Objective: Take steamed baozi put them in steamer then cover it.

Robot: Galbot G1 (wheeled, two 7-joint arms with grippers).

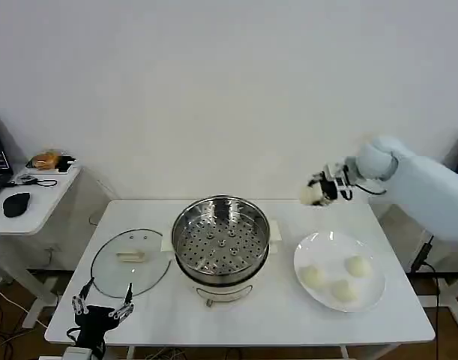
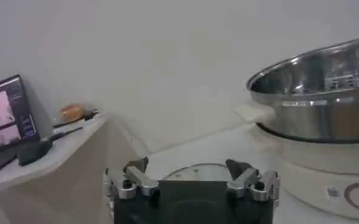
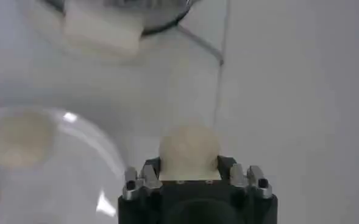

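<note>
Right gripper (image 1: pixel 312 193) clamped on one baozi (image 3: pixel 189 148), raised right of the steamer (image 1: pixel 221 240)

Three baozi (image 1: pixel 356 265) lie on the white plate (image 1: pixel 318 251); glass cover (image 1: pixel 131 261) flat left of the steamer; left gripper (image 1: pixel 102 308) at the near-left table (image 1: pixel 273 311) edge, jaws apart.

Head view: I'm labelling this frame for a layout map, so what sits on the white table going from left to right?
Cover lying flat → steamer, open and empty → white plate with three steamed baozi. Off the table surface, the left gripper hangs at the near left edge, and the right gripper holds a fourth baozi above the far side.
</note>
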